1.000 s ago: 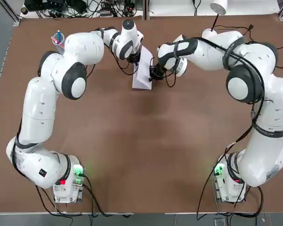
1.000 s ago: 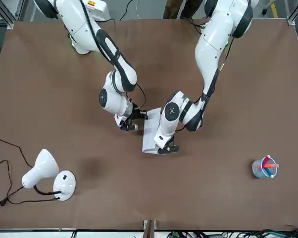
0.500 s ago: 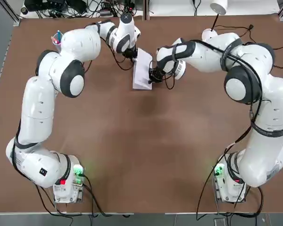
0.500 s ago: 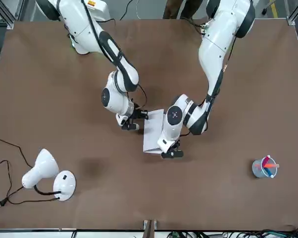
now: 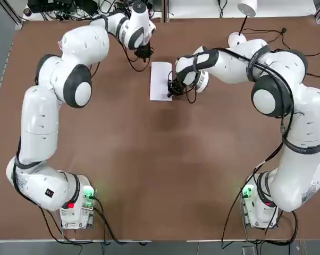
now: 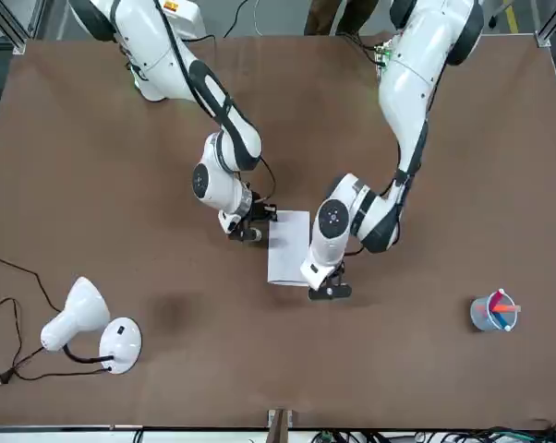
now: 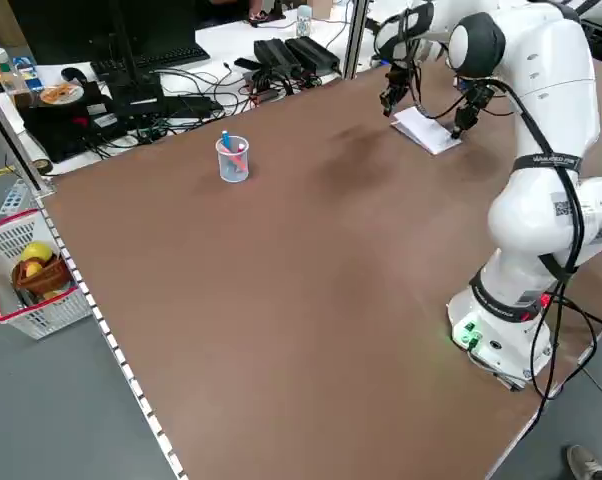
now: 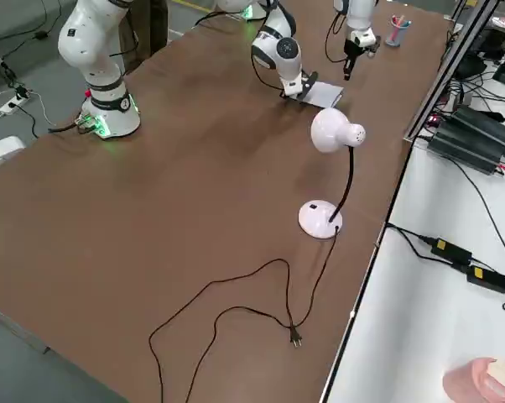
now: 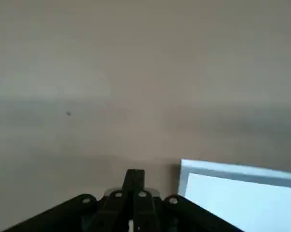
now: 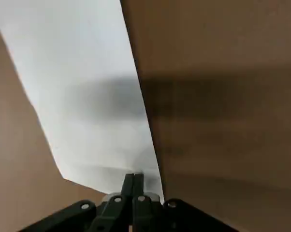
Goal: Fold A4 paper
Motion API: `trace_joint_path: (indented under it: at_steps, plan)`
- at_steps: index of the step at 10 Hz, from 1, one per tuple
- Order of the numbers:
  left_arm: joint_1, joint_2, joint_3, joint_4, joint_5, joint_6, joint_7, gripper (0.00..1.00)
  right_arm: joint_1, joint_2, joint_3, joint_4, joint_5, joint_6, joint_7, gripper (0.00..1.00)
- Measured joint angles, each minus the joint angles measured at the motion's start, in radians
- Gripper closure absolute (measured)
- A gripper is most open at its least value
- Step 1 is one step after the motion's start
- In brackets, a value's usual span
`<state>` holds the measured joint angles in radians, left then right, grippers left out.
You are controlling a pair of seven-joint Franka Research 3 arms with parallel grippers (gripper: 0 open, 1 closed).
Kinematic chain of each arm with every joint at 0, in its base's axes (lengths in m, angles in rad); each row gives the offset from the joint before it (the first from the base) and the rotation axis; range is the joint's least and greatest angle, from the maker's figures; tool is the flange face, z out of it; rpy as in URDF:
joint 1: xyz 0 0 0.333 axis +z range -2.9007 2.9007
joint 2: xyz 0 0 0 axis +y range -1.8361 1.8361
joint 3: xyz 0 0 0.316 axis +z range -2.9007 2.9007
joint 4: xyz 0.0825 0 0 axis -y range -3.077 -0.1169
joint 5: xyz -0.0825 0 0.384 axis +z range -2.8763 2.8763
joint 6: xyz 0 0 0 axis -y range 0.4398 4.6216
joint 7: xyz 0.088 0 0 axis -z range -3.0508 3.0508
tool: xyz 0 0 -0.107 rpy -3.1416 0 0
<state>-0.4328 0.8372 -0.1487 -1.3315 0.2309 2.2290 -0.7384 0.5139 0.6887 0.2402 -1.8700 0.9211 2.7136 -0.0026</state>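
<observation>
Left end effector (image 5: pixel 144 51), fingers closed on nothing, now lifted off folded thin white rectangular paper (image 5: pixel 161 81), upper centre; right end effector (image 5: pixel 170 91) closed, pinning its edge.

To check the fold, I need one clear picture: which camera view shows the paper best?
The top view: the A4 paper lies almost wholly unhidden. The front view also shows it almost whole; the side views show it small, the wrist views only part.

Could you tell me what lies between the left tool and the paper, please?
Nothing: in the top view only bare tabletop separates the left tool from the paper.
</observation>
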Motion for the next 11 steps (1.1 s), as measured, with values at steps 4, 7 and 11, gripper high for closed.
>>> trace_joint_path:
  at_steps: [4, 7, 11]
  plan:
    - [0.073, -0.023, 0.004, 0.000, -0.003, -0.013, -0.002, 0.60, 0.000, 0.003, -0.003, 0.007, 0.000, 0.002, 0.000, 0.99]
    - [0.140, -0.023, 0.004, 0.012, -0.004, -0.013, -0.005, 0.17, 0.001, 0.023, -0.003, 0.042, 0.000, 0.003, 0.000, 0.99]
    - [0.220, -0.029, 0.000, 0.049, -0.018, -0.013, -0.003, 0.00, 0.000, 0.034, -0.012, 0.090, 0.000, 0.004, -0.008, 0.99]
